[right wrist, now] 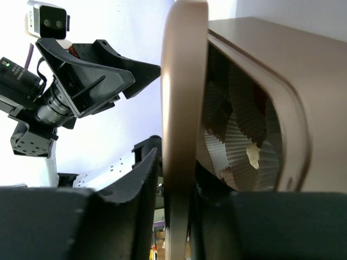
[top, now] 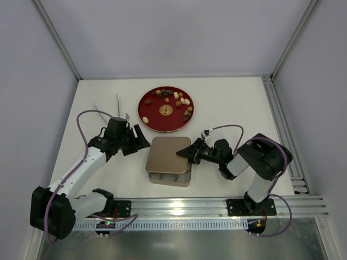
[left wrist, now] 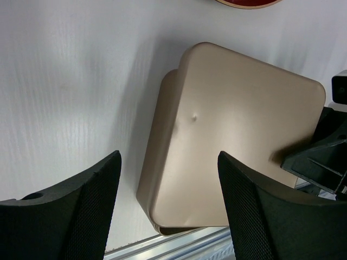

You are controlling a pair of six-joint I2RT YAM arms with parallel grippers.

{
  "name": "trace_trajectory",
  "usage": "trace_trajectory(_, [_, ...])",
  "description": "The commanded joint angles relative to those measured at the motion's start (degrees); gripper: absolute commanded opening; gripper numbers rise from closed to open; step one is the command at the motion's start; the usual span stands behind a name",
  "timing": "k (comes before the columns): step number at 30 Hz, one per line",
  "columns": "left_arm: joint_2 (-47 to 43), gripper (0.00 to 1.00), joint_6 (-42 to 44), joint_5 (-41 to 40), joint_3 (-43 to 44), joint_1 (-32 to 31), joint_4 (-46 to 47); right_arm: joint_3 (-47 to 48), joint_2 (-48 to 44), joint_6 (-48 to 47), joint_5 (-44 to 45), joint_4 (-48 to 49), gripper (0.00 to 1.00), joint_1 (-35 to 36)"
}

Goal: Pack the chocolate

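We find the chocolates (top: 174,97) on the red plate (top: 149,118), beyond the tan box (top: 172,179). The left gripper (top: 142,138) hangs released just left of the box. The 2 fingers of the right gripper (top: 182,153) straddle the lid (top: 165,154) rim; we cannot tell whether they clamp it.

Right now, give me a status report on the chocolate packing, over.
Left jaws open beside the box. Right jaws partly open around the lid edge, lid tilted up. Chocolate on the red plate. Nothing between plate and box.
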Motion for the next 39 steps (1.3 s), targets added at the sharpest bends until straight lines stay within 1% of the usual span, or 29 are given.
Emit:
trace_trajectory(1, [1.2,0.7,-0.6,-2.1,-0.5,-0.7,2.3,-1.0,-2.7,-3.4,-0.2,10.8,0.3,0.3])
trace_trajectory(2, [1.4,0.71,-0.6,-2.4,-0.6,-0.9,2.4,-1.0,-3.0,-3.8,-0.2,10.3,0.33,0.3])
trace_trajectory(4, [2.1,0.71,-0.7,-2.5,-0.8,-1.4,3.1,-1.3,-3.5,-4.1,-0.3,9.2,0.36,0.3])
trace_trajectory(11, [4.3,0.7,-0.9,-2.5,-2.0,-3.0,6.0,-2.1,-6.2,-5.5,-0.5,5.3,0.4,-0.1])
trace_trajectory(21, [6.8,0.7,-0.3,-1.6,-1.9,-4.2,8.4,-2.8,-14.3,-11.1,-0.1,-9.8,0.42,-0.8])
trace_trajectory(28, [7.6,0.7,-0.6,-1.8,-2.0,-5.2,9.4,-4.2,-18.9,-13.3,0.0,-15.4,0.42,-2.0])
trace_trajectory(34, [8.1,0.7,-0.8,-1.8,-2.0,-5.7,9.7,-4.0,-24.5,-17.2,0.7,-25.3,0.42,-3.0])
trace_trajectory(35, [8.3,0.7,-0.8,-1.7,-1.9,-5.8,9.9,-3.8,-25.4,-17.8,0.9,-28.5,0.43,-3.1])
trace_trajectory(39, [9.3,0.69,-1.0,-1.8,-1.8,-6.7,10.5,-2.8,-29.6,-20.9,2.2,-35.6,0.43,-3.2])
